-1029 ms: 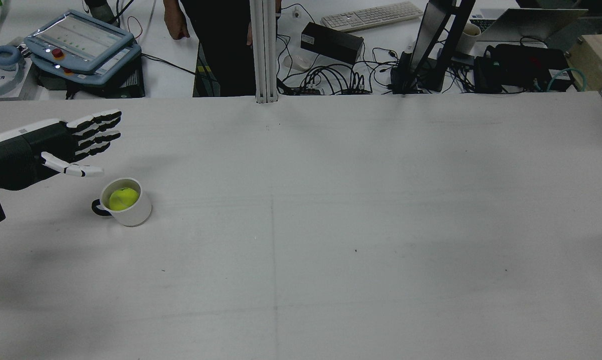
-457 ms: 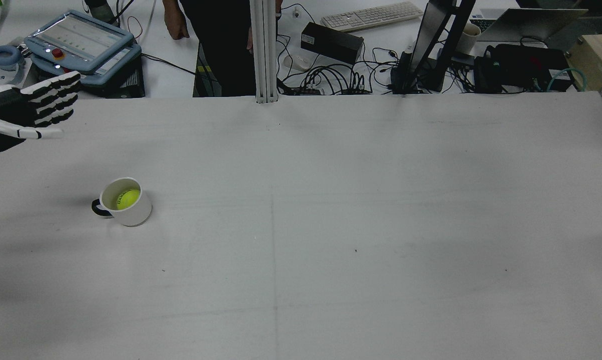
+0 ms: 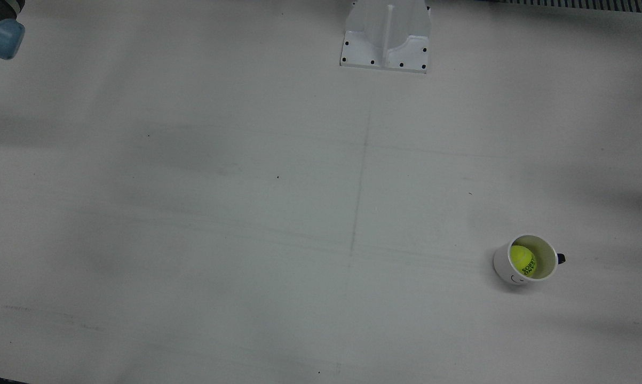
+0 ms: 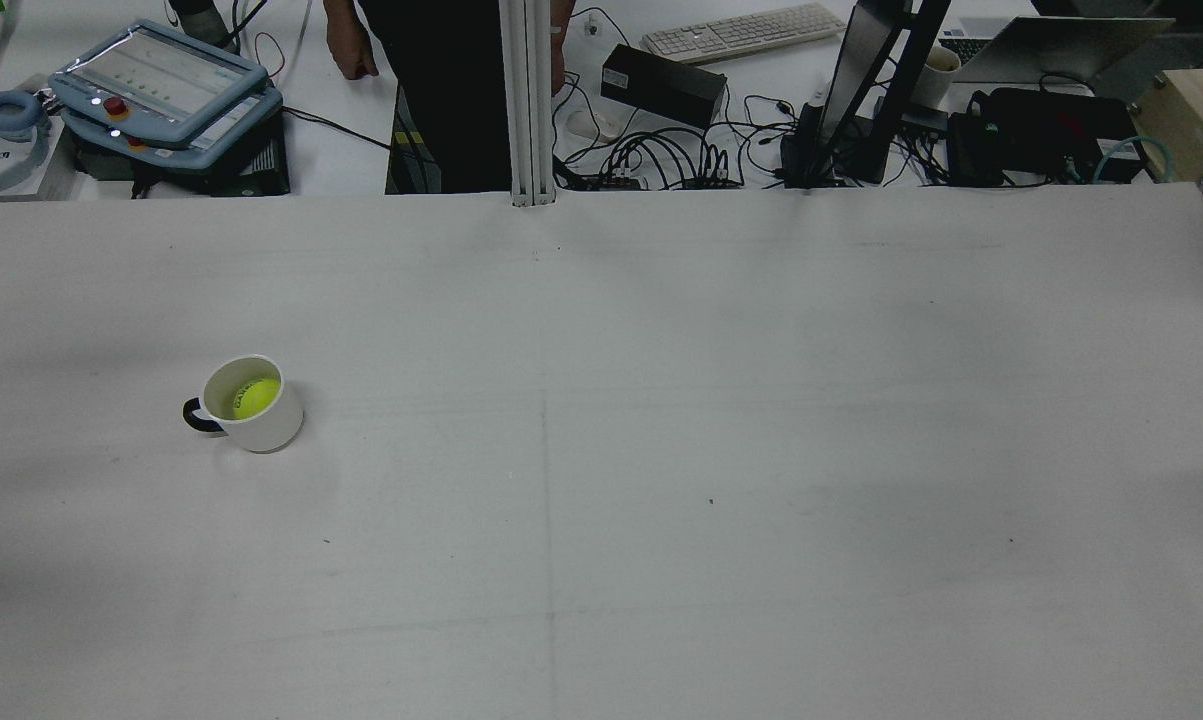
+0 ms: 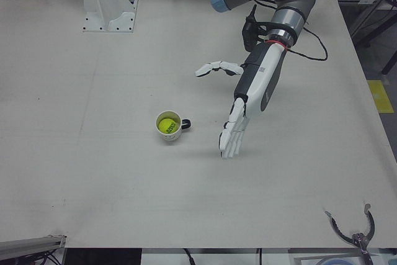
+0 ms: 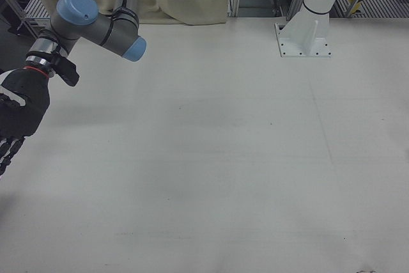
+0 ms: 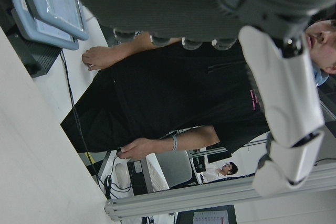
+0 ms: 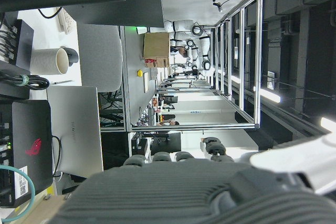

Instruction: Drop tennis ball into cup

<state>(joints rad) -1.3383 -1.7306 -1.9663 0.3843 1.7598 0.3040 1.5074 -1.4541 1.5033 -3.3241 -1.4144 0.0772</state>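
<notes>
Though dark lettering shows on the tennis ball (image 3: 522, 261), it's too small to read; the ball sits inside the white cup (image 3: 505, 265) on the table (image 3: 246, 213). The left hand (image 5: 251, 94) hangs beside the cup, apart from it, fingers (image 5: 232, 138) spread, holding nothing. The right hand (image 6: 18, 116) is cut off at the edge; its state is unclear.
</notes>
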